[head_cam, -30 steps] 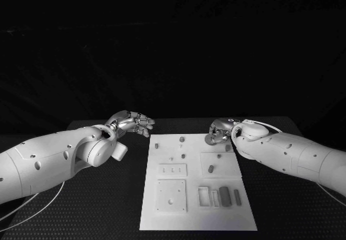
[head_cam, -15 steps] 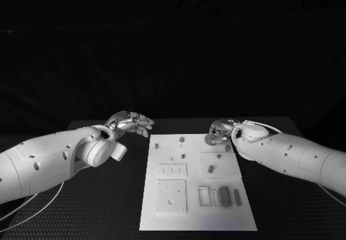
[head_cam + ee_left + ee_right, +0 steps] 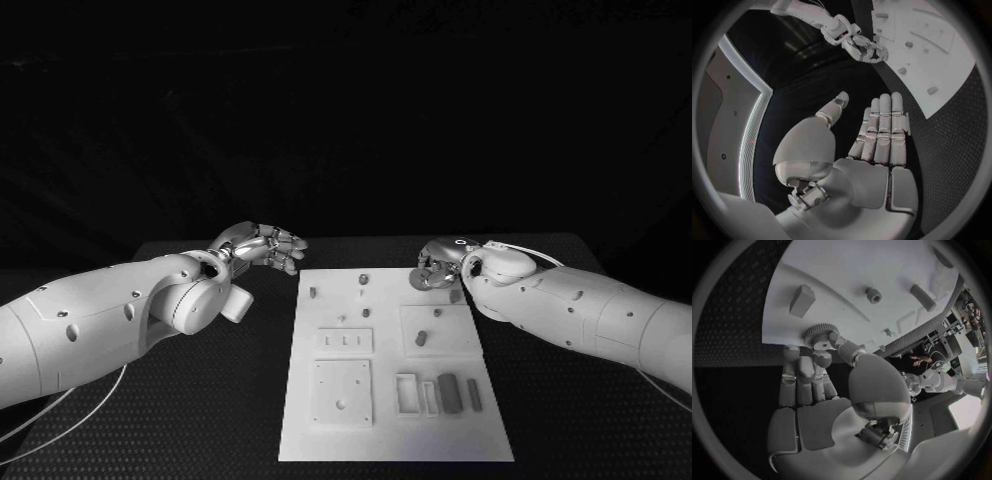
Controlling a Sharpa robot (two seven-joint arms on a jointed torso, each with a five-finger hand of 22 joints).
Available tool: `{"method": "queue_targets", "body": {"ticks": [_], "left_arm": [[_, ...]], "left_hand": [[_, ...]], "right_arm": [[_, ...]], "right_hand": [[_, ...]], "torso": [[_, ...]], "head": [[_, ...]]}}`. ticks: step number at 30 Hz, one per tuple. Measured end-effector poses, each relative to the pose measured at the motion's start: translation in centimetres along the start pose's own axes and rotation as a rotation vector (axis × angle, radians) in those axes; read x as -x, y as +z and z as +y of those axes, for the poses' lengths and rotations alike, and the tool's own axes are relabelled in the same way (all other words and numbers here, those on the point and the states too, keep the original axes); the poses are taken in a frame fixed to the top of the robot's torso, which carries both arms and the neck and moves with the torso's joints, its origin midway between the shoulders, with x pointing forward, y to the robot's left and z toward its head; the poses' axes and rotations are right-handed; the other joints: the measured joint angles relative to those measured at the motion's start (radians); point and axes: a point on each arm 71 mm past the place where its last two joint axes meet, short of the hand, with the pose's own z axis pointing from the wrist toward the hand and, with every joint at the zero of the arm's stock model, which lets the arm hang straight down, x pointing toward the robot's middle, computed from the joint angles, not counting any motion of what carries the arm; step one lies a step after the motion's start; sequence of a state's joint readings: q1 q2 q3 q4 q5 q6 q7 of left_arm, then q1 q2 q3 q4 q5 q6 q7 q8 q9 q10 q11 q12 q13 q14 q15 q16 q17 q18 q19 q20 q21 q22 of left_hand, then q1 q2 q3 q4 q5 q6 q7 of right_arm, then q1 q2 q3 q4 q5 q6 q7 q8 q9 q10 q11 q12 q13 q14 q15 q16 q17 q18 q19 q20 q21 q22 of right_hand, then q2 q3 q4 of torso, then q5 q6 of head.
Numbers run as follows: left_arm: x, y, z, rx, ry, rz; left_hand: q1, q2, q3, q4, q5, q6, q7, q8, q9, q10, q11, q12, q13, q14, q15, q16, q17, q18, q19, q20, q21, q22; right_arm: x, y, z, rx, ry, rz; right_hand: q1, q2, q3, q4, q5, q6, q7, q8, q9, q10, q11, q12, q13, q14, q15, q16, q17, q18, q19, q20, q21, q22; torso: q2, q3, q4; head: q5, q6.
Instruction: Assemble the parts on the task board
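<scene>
The right hand (image 3: 814, 372) pinches a small gear (image 3: 820, 331) over the far right corner of the task board (image 3: 397, 440), so it should lower it slowly and level onto its place, while the left hand (image 3: 873, 145) waits partly open and empty beside the board.

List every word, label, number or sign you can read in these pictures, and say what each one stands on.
None can be read.
The task board bears slots, holes and small parts but no print that I can make out.
The left hand, the right hand with the toothed round part at its fingertips, and both white arms show no lettering.
</scene>
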State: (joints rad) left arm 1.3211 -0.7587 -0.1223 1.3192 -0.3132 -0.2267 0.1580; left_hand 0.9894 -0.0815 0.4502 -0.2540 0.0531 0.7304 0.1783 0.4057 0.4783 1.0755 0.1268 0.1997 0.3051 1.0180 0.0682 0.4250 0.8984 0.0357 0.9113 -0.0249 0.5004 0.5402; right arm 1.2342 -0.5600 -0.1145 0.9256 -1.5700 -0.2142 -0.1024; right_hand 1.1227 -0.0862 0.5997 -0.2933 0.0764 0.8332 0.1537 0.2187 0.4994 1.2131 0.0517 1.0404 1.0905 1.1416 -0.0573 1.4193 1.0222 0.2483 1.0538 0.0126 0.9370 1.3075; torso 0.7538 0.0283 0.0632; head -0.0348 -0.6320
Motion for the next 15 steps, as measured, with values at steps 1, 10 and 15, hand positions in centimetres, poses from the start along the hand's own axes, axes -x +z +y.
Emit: {"method": "queue_targets", "body": {"ticks": [1, 10, 15], "left_arm": [[0.01, -0.01, 0.00, 0.000, 0.000, 0.000], [0.04, -0.02, 0.02, 0.001, 0.000, -0.001], [0.05, -0.03, 0.02, 0.001, 0.000, -0.001]], "left_hand": [[0.000, 0.000, 0.000, 0.000, 0.000, 0.000, 0.000, 0.000, 0.000, 0.000, 0.000, 0.000, 0.000, 0.000, 0.000, 0.000, 0.000, 0.000, 0.000, 0.000, 0.000, 0.000], [0.000, 0.000, 0.000, 0.000, 0.000, 0.000, 0.000, 0.000, 0.001, 0.000, 0.000, 0.000, 0.001, 0.000, 0.000, 0.000, 0.000, 0.000, 0.000, 0.000, 0.000, 0.000], [0.000, 0.000, 0.000, 0.000, 0.000, 0.000, 0.000, 0.000, 0.001, 0.000, 0.000, 0.000, 0.001, 0.000, 0.000, 0.000, 0.000, 0.000, 0.000, 0.000, 0.000, 0.001]], "right_arm": [[0.00, 0.00, 0.01, 0.000, 0.000, -0.001], [0.02, -0.01, 0.15, 0.003, -0.001, -0.014], [-0.02, -0.08, 0.40, 0.007, -0.005, -0.029]], "right_hand": [[0.003, 0.004, -0.001, -0.001, 0.000, 0.007, -0.002, 0.005, 0.001, 0.000, -0.001, 0.002, 0.000, -0.002, -0.001, 0.001, 0.000, 0.000, 0.000, 0.000, 0.000, 0.000], [-0.007, 0.045, -0.008, 0.001, -0.003, 0.039, -0.020, 0.027, 0.002, 0.015, -0.029, 0.004, -0.004, 0.007, -0.021, 0.005, -0.004, 0.002, 0.000, 0.000, 0.006, 0.000], [-0.005, 0.054, -0.009, -0.001, 0.001, 0.040, -0.020, 0.027, 0.002, 0.022, -0.036, 0.004, -0.006, 0.018, -0.032, 0.009, -0.001, 0.007, 0.002, -0.002, 0.010, 0.000]], "torso": [[0.000, 0.0000, 0.0000], [0.000, 0.0001, 0.0000], [0.000, 0.0001, -0.0001]], "head": [[0.000, 0.000], [0.001, 0.001], [0.001, 0.002]]}}
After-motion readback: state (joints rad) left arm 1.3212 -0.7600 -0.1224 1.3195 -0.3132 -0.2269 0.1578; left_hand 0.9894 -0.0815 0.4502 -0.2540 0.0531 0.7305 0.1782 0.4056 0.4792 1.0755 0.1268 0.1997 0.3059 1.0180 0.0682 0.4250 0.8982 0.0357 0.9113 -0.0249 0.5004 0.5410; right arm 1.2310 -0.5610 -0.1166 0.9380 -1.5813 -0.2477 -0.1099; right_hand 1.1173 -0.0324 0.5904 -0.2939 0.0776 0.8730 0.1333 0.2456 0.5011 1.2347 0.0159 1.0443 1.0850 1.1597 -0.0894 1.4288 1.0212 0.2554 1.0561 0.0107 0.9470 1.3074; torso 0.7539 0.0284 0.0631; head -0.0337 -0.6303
